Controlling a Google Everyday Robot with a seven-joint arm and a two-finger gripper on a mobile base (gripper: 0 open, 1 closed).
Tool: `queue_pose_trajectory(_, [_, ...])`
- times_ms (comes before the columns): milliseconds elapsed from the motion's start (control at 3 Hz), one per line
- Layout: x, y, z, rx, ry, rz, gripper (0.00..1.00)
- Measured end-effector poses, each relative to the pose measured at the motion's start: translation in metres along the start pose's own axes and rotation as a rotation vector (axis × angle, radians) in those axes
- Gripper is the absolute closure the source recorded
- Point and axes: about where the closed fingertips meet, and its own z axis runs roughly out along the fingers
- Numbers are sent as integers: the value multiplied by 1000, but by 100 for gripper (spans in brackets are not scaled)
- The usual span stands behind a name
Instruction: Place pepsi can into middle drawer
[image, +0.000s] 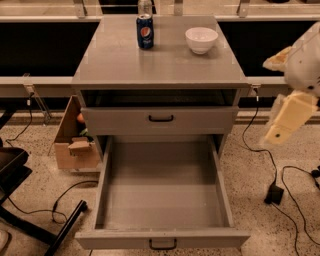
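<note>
The pepsi can (145, 31) stands upright at the back of the grey cabinet top (150, 65), left of centre. The middle drawer (162, 187) is pulled fully out toward me, its flat floor bare, with a black handle (162, 244) on its front panel. My gripper (288, 119) hangs at the right edge of the view, beside the cabinet and well right of both the can and the drawer. It holds nothing that I can see.
A white bowl (201, 39) sits right of the can and a clear bottle (145, 7) behind it. The upper drawer (161, 118) is shut. A cardboard box (75, 145) and chair base (30, 220) are on the left. Cables (275, 190) run on the floor at right.
</note>
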Motion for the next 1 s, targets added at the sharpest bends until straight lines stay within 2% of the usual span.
queue_pose_trajectory(333, [-6,-20,54,-7,-207,77,0])
queue_pose_trajectory(667, [-54,-69,94,29,-480,129,0])
queue_pose_trajectory(1000, [-103,-142,98,160,-708,157,0])
